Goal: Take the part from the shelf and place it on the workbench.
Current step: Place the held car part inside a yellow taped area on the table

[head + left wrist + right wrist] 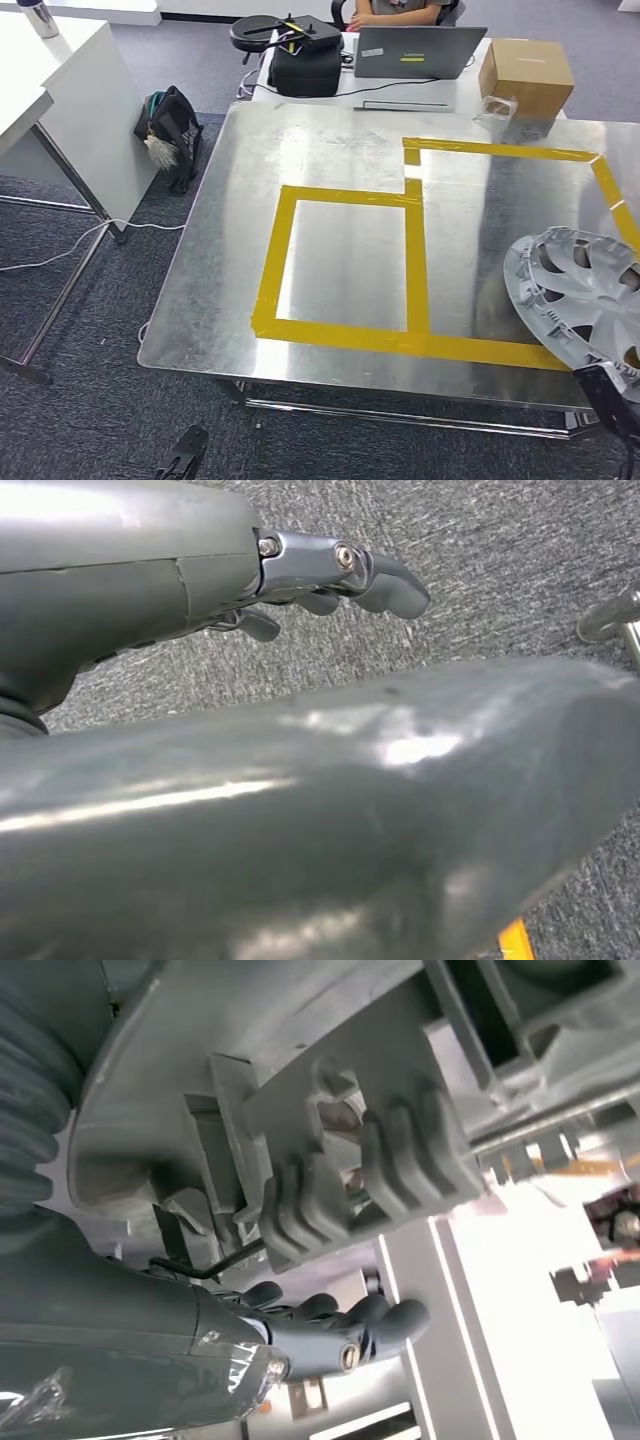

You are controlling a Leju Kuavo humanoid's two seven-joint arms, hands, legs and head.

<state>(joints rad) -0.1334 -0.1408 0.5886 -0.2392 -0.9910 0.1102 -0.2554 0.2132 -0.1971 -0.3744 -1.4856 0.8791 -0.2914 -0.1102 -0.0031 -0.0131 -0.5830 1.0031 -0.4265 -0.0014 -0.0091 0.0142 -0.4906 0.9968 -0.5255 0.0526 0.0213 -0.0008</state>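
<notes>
Right hand point(332, 1335) grips hubcap point(581, 295) rim over counter point(340, 200) right edge; light, rigid plastic. Left hand point(324, 575) spread.

You're looking at a workbench point(226, 300) topped in brushed, reflective sheet metal, marked with glossy yellow tape point(416, 270). The wheel cover point(581, 295) reads as silver-grey moulded plastic, its underside ribbed and matt. Beyond sit a matt cardboard box point(526, 75) and rough grey carpet point(90, 420).

R hand point(332, 1335) gripping; L hand point(332, 575) free, fingers apart
</notes>
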